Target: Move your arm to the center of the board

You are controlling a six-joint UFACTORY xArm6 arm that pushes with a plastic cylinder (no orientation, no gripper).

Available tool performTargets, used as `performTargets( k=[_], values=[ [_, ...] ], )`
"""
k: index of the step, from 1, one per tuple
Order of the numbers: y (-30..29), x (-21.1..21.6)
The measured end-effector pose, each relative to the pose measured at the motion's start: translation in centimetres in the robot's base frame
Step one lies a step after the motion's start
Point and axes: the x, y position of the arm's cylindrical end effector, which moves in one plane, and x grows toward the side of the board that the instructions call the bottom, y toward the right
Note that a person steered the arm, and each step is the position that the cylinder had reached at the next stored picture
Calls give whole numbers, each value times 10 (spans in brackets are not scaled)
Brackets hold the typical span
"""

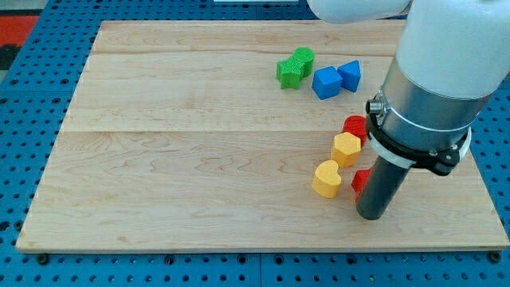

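My tip rests on the wooden board near the view's bottom right. It touches a red block that is mostly hidden behind the rod. A yellow heart block lies just left of the tip. A yellow hexagon block sits above it. Another red block lies above the hexagon, partly hidden by the arm.
Two green blocks sit together near the view's top, right of centre. Two blue blocks lie just right of them. The arm's grey body covers the board's right side. A blue perforated table surrounds the board.
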Motion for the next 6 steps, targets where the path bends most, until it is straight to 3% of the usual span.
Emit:
performTargets(
  k=[2, 3, 5, 6],
  values=[
    [-63, 0],
    [-68, -3],
    [-92, -118],
    [-92, -121]
  ],
)
